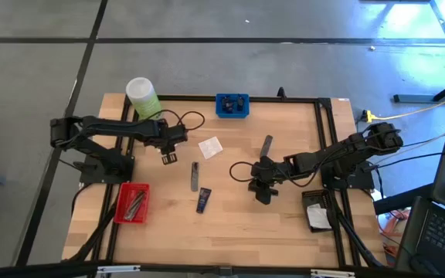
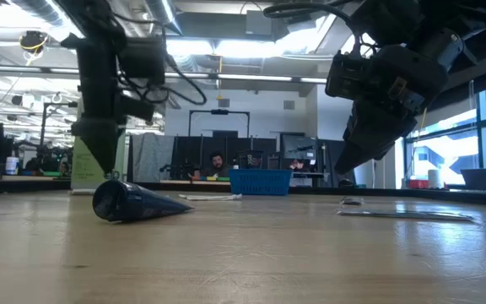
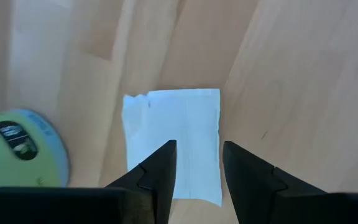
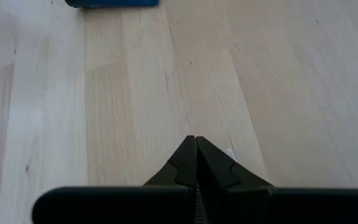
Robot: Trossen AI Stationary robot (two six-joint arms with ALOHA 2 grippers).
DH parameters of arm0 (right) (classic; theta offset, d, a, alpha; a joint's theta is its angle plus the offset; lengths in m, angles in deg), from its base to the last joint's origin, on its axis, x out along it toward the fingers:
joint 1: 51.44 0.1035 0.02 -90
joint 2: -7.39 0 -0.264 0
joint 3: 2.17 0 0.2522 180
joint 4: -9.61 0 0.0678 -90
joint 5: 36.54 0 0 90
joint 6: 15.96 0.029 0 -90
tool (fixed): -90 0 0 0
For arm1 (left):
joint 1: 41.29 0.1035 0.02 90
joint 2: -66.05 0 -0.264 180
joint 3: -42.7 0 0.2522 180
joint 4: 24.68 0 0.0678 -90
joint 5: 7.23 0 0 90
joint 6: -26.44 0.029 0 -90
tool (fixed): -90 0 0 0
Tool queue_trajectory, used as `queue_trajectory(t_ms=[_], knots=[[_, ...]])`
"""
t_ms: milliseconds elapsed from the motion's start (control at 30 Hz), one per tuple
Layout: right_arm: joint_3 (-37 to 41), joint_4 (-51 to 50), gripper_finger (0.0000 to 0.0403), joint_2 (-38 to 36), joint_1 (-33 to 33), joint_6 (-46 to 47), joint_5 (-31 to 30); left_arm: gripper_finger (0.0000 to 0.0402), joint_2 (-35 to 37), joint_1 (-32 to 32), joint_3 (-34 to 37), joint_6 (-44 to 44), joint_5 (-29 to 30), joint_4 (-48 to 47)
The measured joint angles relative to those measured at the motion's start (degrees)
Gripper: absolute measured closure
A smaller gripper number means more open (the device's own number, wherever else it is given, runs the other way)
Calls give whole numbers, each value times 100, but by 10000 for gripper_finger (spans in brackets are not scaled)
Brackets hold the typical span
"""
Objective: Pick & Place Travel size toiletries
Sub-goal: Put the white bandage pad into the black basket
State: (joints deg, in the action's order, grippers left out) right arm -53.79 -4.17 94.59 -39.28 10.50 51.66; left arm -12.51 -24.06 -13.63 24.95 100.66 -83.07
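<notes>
The red tray (image 1: 132,202) at seven o'clock holds grey items too small to identify; the green bottle (image 3: 18,149) is cut off by the wrist view's edge.

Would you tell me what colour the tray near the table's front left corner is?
The tray is red, with grey items lying in it; the high view shows it best.

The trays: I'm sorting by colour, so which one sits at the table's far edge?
The blue tray. It stands at the far edge beside the light-green bottle, while the red tray sits near the front left and the black tray at the right.
</notes>
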Motion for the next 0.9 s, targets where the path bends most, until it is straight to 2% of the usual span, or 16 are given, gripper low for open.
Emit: queue_trajectory(t_ms=[233,600,767,900], knots=[[0,3,398,0,0,-33,86,275,-564,239,0,421,-545,351],[0,3,398,0,0,-37,96,275,-1069,263,-22,533,-260,480],[0,1,398,0,0,-39,96,275,-1069,403,-17,569,-348,591],[0,2,398,0,0,-42,96,293,-1073,591,-15,582,-688,606]])
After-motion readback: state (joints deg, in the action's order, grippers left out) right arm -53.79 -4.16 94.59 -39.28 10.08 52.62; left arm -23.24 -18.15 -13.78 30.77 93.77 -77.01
